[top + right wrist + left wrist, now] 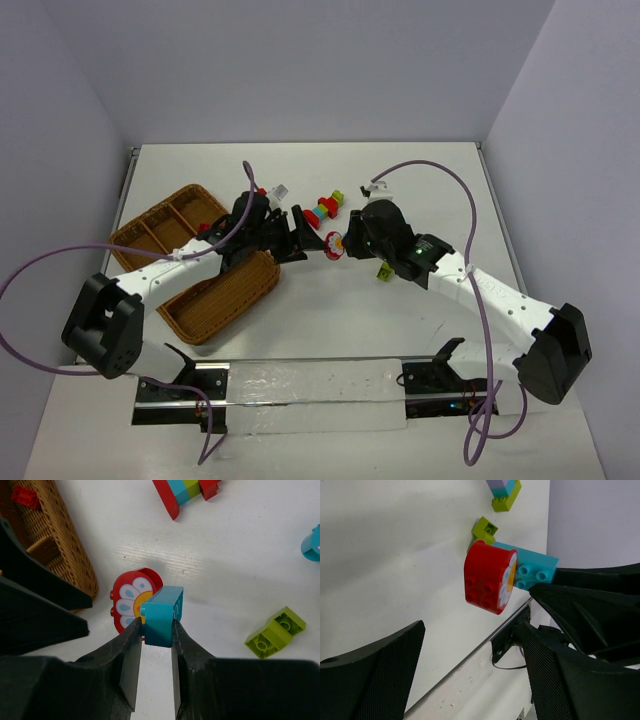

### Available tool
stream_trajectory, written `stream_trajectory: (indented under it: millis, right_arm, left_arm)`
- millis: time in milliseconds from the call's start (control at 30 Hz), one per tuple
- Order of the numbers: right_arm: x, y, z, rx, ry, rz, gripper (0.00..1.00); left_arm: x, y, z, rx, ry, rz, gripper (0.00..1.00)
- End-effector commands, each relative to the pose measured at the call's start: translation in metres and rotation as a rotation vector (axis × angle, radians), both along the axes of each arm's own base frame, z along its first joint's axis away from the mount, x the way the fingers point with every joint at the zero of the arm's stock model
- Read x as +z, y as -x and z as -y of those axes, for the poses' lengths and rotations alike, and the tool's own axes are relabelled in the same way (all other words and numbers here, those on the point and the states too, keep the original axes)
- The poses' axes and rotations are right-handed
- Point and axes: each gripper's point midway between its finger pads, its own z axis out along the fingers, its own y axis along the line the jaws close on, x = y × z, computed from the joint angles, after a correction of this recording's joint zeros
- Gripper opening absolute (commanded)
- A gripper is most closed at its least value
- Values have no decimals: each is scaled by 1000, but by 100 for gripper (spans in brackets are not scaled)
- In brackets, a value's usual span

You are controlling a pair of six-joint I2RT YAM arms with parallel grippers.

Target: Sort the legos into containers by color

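My right gripper [156,645] is shut on a teal-blue lego [162,615] that is joined to a red round lego with a flower face [129,605]. It holds the pair just right of the wicker tray [215,300]. In the left wrist view the red lego [487,577] and the teal lego [536,570] sit ahead of my left gripper [470,672], which is open and empty, its fingers [375,672] wide apart. From above, the left gripper [308,242] faces the right gripper [350,244] with the red lego [336,246] between them.
A red, teal and green stack [326,208] lies beyond the grippers and also shows in the right wrist view [187,492]. A lime-green lego [275,632] lies to the right. A red lego [25,497] sits in the tray.
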Motion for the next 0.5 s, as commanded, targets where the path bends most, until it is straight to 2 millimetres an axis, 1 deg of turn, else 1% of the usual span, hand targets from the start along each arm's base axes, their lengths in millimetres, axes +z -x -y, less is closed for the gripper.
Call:
stream_trajectory:
  millis: [0,67,267,467]
  right_arm:
    - [24,0,-2,9,-52,43,0]
    - [26,1,-3,16,-62,45,0]
    - [31,5,-4,32,-77,48,0]
    - [39,8,-4,43,-89,60,0]
  left_arm:
    - [29,-4,23,-58,83,79,85]
    - [32,-6,29,-66,99,96,84]
    - [29,-6,40,-94,111,95,81]
    - [24,-9,46,-110,118,92,72]
